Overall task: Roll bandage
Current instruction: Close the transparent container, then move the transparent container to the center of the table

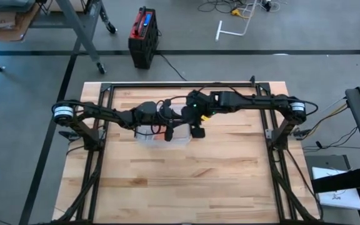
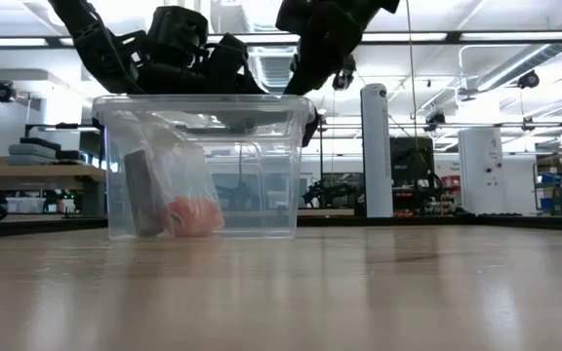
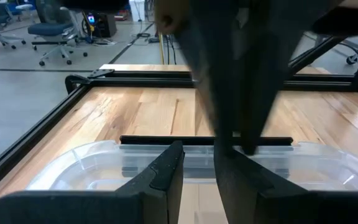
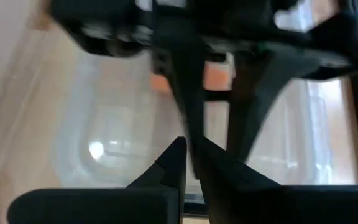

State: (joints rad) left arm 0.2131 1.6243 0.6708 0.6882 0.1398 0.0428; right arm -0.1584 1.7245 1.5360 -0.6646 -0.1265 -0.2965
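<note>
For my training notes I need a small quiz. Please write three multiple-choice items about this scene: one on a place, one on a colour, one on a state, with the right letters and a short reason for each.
1. Where does the clear plastic bin stand?
A. on the wooden table
B. on the floor
C. on a shelf

2. What colour is the roll inside the bin?
A. blue
B. orange-pink
C. green

3. How is the bin's top?
A. shut with a lid
B. open, no lid on it
C. covered with a cloth

Answers:
1 A: the low view shows the bin resting on the wooden table.
2 B: the roll shows orange-pink through the bin's clear wall.
3 B: the high view shows the left tool and the right tool above the open bin, with no lid on it.
</note>
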